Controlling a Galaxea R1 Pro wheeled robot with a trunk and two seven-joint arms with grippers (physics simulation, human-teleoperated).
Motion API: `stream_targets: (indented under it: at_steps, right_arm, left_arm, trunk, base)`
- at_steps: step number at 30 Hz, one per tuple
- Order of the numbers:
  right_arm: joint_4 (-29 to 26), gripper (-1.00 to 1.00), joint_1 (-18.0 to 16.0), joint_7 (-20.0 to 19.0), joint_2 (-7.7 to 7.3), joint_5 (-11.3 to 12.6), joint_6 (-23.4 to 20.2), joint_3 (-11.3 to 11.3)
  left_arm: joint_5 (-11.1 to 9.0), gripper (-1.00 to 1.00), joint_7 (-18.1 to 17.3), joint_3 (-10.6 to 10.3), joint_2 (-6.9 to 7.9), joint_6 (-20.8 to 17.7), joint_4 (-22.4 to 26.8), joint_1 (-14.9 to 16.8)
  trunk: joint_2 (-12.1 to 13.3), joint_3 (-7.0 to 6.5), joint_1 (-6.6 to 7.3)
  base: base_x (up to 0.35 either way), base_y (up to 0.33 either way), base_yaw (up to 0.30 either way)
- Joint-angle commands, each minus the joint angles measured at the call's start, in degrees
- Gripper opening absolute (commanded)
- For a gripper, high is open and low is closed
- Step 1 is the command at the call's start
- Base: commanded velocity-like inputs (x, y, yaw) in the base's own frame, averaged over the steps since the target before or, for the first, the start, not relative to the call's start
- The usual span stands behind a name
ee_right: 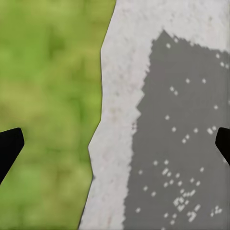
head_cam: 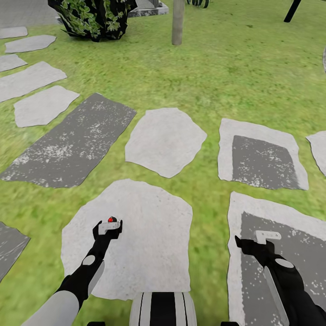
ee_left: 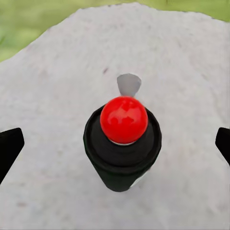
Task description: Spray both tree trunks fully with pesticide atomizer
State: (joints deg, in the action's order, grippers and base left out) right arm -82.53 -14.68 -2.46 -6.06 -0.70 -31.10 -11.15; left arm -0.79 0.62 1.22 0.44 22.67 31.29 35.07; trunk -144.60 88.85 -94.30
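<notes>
Closest to the robot, the left end effector (ee_left: 115,143) hangs over the pale stepping stone (head_cam: 149,253) with its fingers spread wide on either side of the pesticide atomizer (ee_left: 122,143), which stands on the stone with its red cap up and nothing gripping it yet. The right end effector (ee_right: 115,143) is likewise spread apart and empty above a darker slab (head_cam: 280,253). Farther off across the lawn rises a pale tree trunk (head_cam: 178,21); if the fingers close off-centre, I'd expect the small rounded sprayer to tip or squirt away.
</notes>
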Motion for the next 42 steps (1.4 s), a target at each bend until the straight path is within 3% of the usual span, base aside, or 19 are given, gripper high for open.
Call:
stream_targets:
  at_steps: [1,42]
  right_arm:
    - [0.0,1.0,0.0,0.0,0.0,0.0,0.0,0.0]
    - [0.0,1.0,0.0,0.0,0.0,0.0,0.0,0.0]
  left_arm:
    - [0.0,1.0,0.0,0.0,0.0,0.0,0.0,0.0]
    - [0.0,1.0,0.0,-0.1,0.0,0.0,-0.1,0.0]
  trunk:
    - [0.0,0.0,0.0]
    - [0.0,1.07,0.0]
  base:
    - [0.007,-0.005,0.0]
    - [0.0,0.0,0.009]
